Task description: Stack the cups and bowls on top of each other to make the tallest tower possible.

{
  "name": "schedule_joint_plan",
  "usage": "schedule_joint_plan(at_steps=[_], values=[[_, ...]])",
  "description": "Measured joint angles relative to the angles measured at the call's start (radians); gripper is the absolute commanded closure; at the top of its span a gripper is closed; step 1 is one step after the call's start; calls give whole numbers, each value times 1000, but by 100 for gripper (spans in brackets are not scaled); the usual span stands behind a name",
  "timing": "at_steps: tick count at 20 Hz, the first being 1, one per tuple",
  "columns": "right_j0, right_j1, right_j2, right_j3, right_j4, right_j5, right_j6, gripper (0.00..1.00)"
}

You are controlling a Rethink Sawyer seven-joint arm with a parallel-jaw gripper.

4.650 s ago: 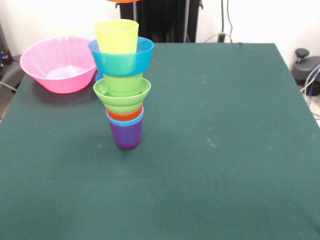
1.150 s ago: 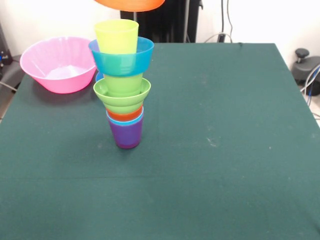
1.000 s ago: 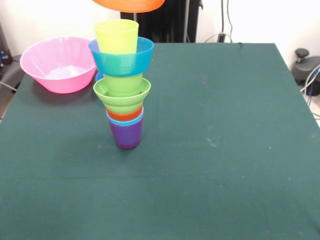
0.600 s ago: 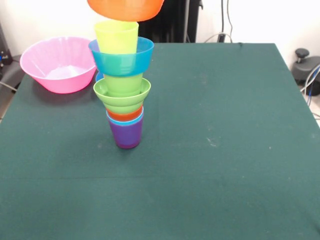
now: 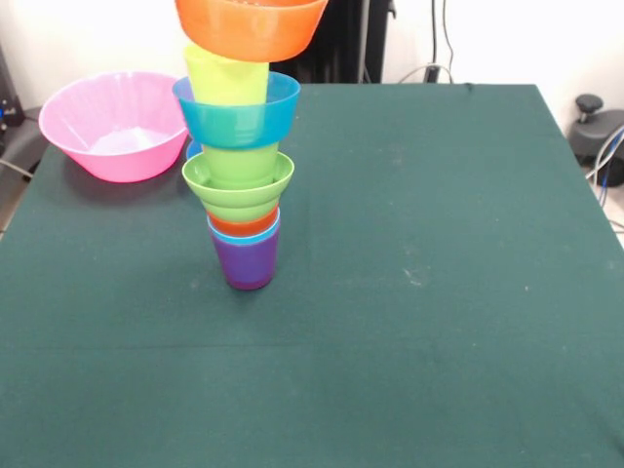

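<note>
Step in hand, as I judge it: topping the tower (image 5: 239, 175) with the orange bowl (image 5: 252, 27).

Pink bowl (image 5: 115, 123) sits alone by the desk's far left corner, unstacked.

Tower stands left of desk centre, purple cup (image 5: 246, 263) at its base, then the ridged green bowl (image 5: 238, 185), blue bowl (image 5: 236, 109) and yellow-green cup (image 5: 226, 76).

Orange bowl sits at that cup's rim, offset slightly right; resting or hovering, I can't say.

Next move calls for centring it before letting go.

Arm and gripper are out of view; grasp state unknown.
</note>
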Motion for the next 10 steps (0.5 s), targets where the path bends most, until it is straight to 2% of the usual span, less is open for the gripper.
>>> schedule_joint_plan(at_steps=[10], values=[[0,0,24,20,-12,-2,0,100]])
